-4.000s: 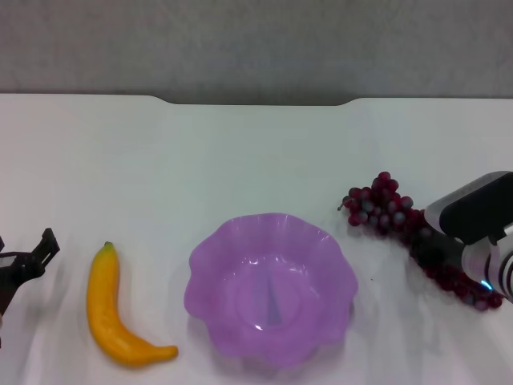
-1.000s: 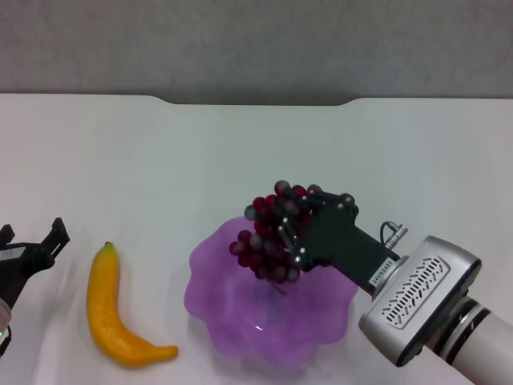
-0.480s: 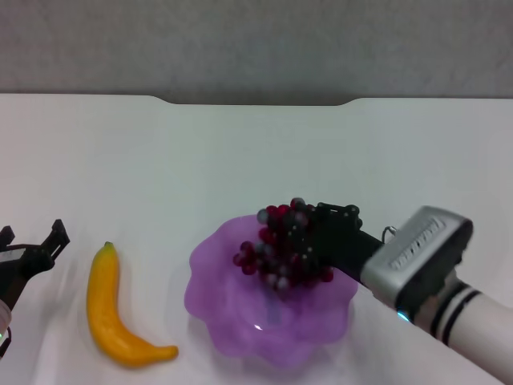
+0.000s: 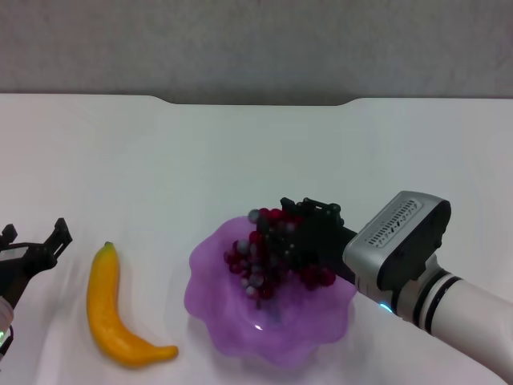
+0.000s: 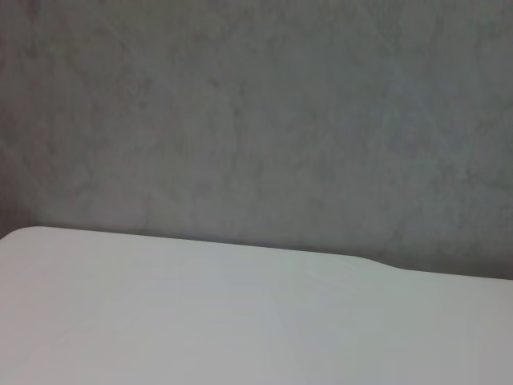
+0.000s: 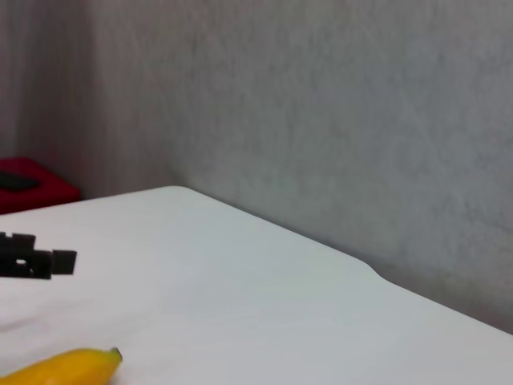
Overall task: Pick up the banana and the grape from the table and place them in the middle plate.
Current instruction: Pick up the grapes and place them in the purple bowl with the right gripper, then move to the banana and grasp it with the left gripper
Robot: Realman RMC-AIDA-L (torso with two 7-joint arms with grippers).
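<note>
My right gripper [image 4: 295, 237] is opening on the grape [image 4: 258, 261], a dark red-purple bunch that hangs down into the middle plate [image 4: 210, 303], a translucent purple dish with a wavy rim. The bunch's lower end is at or near the dish floor. The banana [image 4: 108, 309] lies on the white table [image 4: 240, 152] left of the plate, green tip pointing away from me; its tip also shows in the right wrist view [image 6: 72, 368]. My left gripper [image 4: 34, 239] is open and empty, just left of the banana.
The table's far edge has a notch [image 4: 256, 102] before a grey wall. The right wrist view shows the left gripper's fingers [image 6: 34, 261] far off and a red object [image 6: 32, 186] beyond the table. The left wrist view shows only table [image 5: 240, 321] and wall.
My right gripper lifted the grape from the table's right side, carried it left over the plate and has lowered it into the dish. The left gripper shifted slightly. The banana has not moved.
</note>
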